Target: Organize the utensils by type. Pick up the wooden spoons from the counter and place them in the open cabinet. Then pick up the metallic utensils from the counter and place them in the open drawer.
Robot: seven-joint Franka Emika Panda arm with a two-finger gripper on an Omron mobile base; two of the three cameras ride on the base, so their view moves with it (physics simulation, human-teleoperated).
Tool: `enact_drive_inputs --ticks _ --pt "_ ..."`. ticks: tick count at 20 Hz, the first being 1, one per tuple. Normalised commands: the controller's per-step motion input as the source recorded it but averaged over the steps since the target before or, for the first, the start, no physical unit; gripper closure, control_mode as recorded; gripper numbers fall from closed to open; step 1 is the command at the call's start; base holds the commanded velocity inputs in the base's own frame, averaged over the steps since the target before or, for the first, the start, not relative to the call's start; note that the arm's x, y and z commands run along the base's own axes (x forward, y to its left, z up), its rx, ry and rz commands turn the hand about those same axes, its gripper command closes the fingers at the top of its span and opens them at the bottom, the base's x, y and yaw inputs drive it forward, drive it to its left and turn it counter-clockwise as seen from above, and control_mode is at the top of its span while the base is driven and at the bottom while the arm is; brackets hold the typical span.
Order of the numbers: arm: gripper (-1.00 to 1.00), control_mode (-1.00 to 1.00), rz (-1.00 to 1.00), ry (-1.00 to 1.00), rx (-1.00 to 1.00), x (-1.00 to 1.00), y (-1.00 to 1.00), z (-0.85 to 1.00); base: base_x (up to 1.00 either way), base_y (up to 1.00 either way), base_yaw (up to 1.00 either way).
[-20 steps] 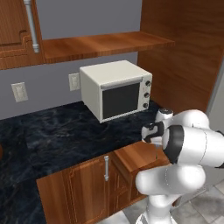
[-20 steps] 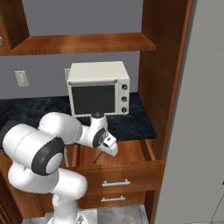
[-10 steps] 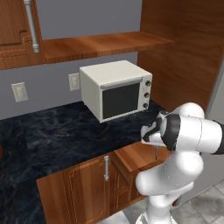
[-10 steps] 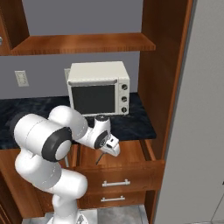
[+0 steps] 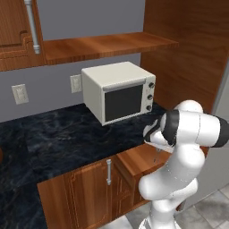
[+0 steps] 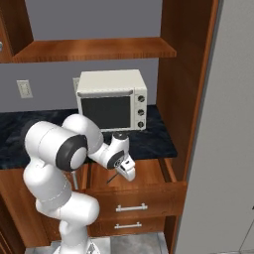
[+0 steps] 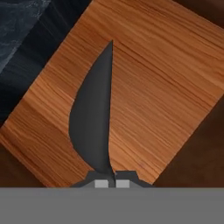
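My gripper (image 7: 108,183) is shut on a dark, blade-shaped metallic utensil (image 7: 92,127). The blade points away from the fingertips over the wooden floor of the open drawer (image 7: 153,87). From the right base view the gripper (image 6: 127,172) hangs just above the open drawer (image 6: 139,191), and the utensil (image 6: 113,177) shows as a thin dark sliver slanting down into it. In the left base view the gripper (image 5: 154,142) sits at the arm's front over the drawer (image 5: 138,159). The open cabinet shelf (image 5: 107,44) runs above the counter.
A white toaster oven (image 5: 118,91) stands on the dark marble counter (image 5: 58,138), right behind the drawer. A tall wooden panel (image 6: 186,84) and a grey appliance side (image 6: 228,149) close off the right. A cabinet door with a handle (image 5: 108,171) is left of the drawer.
The arm has swung and the hand has shifted slightly right and down over the open drawer, still shut on the dark utensil.
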Motion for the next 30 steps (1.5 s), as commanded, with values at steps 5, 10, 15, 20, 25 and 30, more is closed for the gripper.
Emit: enact_drive_inputs --ticks 5,10,15,20,25,30 --pt "1.00 -1.00 -0.20 0.00 0.00 0.12 0.00 -0.22 0.00 0.00 0.00" --pt "1.00 -1.00 -0.14 0.00 0.00 0.11 0.00 -0.27 0.00 0.00 0.00" --pt "1.00 -1.00 -0.10 -0.01 0.01 0.15 0.00 -0.18 0.00 0.00 0.00" --pt "1.00 -1.00 -0.09 0.00 0.03 0.19 0.00 -0.11 0.00 0.00 0.00" --pt "1.00 -1.00 -0.09 0.00 0.02 0.17 0.00 -0.15 0.00 0.00 0.00" --pt "1.00 -1.00 -0.03 0.00 0.01 0.03 -0.02 -0.27 0.00 0.00 0.00"
